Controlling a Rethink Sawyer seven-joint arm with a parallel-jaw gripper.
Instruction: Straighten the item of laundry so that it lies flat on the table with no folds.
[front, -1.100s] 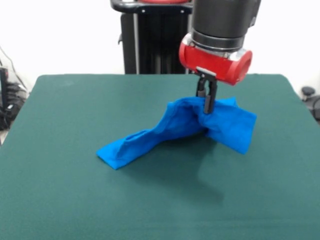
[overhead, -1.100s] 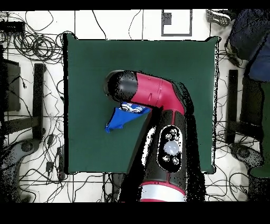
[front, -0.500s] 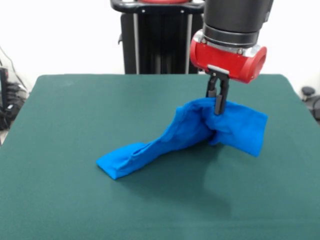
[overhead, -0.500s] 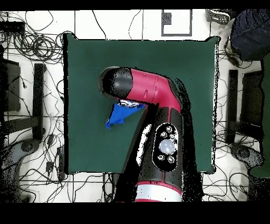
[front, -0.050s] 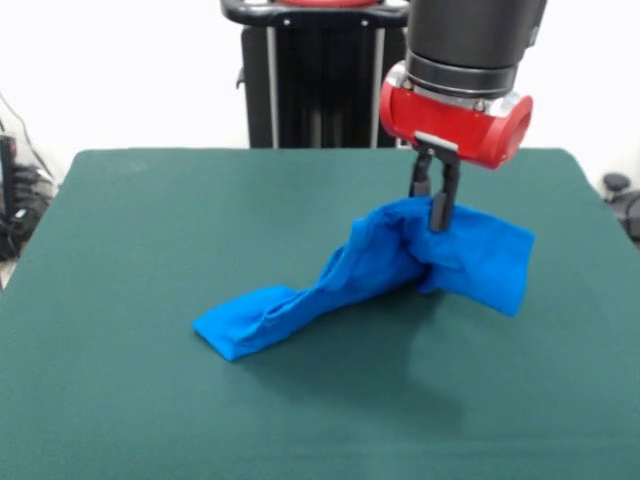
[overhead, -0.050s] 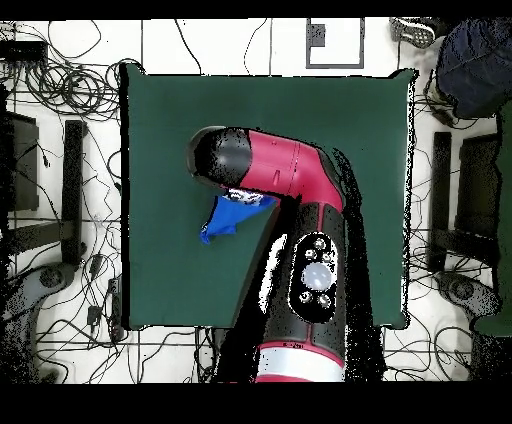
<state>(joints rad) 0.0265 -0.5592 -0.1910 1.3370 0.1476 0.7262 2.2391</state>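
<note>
Pinched shut on a bunched fold of the small bright blue short-sleeved T-shirt (front, -0.050s: 400, 265), the black two-fingered gripper (front, -0.050s: 437, 215) below the red wrist, holding that fold clear of the large dark green felt-topped table (front, -0.050s: 150, 250). Right of the table's middle in the front view, about midway between near and far edges. Raised to a peak at the grip; one flap hanging off to the right, apparently off the felt, a longer twisted tail sloping down and left to a flat end resting on the felt nearer the camera. Part of a white print visible in the overhead view; only plain blue showing in the front view. In the overhead view, mostly covered by the red and black arm (overhead, -0.050s: 290, 185), with just a blue corner (overhead, -0.050s: 222, 222) and part of the white print poking out beside it.

Long axis: from the lifted peak at far right down to the resting end at near left, a diagonal across the table. Collar and hem impossible to tell apart, so facing uncertain.

Likely trouble from here: thin pinch on gathered cloth, so a quick pull could slip the fold free and drop everything in a heap. Releasing at this height would probably collapse the cloth onto itself, adding folds. Dragging too far right risks carrying the hanging flap toward the table edge. Roped, twisted tail may stay rolled unless the resting end keeps its friction on the felt.
</note>
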